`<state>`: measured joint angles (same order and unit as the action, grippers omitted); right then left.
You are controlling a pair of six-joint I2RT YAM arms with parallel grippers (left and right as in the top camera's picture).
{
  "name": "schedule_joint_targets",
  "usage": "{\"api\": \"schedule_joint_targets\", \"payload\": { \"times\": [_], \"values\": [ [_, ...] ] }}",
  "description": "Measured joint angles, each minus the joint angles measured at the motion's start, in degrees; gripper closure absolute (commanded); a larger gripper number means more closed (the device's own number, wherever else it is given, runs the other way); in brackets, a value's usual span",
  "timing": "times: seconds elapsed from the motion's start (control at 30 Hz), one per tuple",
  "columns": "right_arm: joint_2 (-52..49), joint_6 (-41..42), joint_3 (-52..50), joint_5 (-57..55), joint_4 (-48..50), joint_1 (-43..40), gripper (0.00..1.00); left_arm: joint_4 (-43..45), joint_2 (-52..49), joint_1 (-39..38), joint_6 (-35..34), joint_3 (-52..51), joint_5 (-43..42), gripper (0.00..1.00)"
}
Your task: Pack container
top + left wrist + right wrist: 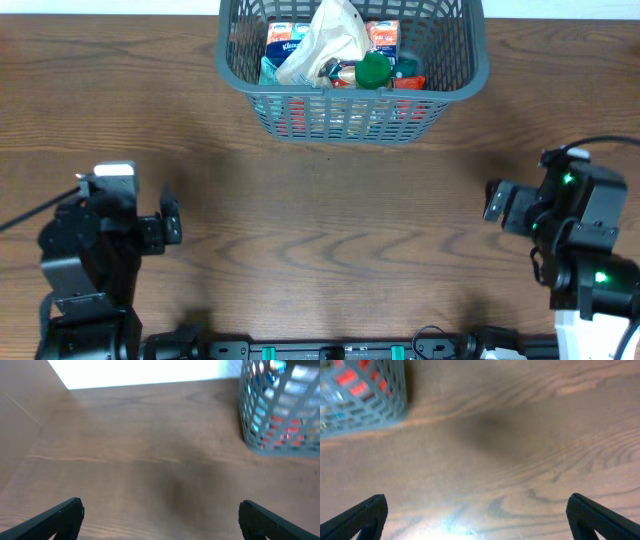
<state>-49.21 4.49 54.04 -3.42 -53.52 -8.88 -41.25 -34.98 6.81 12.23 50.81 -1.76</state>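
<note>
left tool [168, 222] and right tool [498, 203] released, empty. container [355, 115] ahead of both: full, stiff, probably heavy; grip thick rim.

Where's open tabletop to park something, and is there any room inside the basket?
Bare wood runs between the left pincer and right pincer, in front of the container. The table is also bare left of the container. Inside it is crowded: cartons, a white bag and a green cap fill it.
</note>
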Motion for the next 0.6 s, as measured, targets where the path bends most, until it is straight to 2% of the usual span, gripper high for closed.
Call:
{"api": "schedule_joint_targets", "payload": {
  "times": [0.2, 0.6],
  "values": [
    [1.2, -0.2, -3.3, -0.3, -1.8, 0.0, 0.01, 0.0, 0.6, -0.3, 0.0, -2.7, 0.0, 0.01],
    [0.2, -0.2, -3.5, -0.4, -2.9, 0.0, 0.01, 0.0, 0.6, -0.3, 0.0, -2.7, 0.0, 0.01]
  ]
}}
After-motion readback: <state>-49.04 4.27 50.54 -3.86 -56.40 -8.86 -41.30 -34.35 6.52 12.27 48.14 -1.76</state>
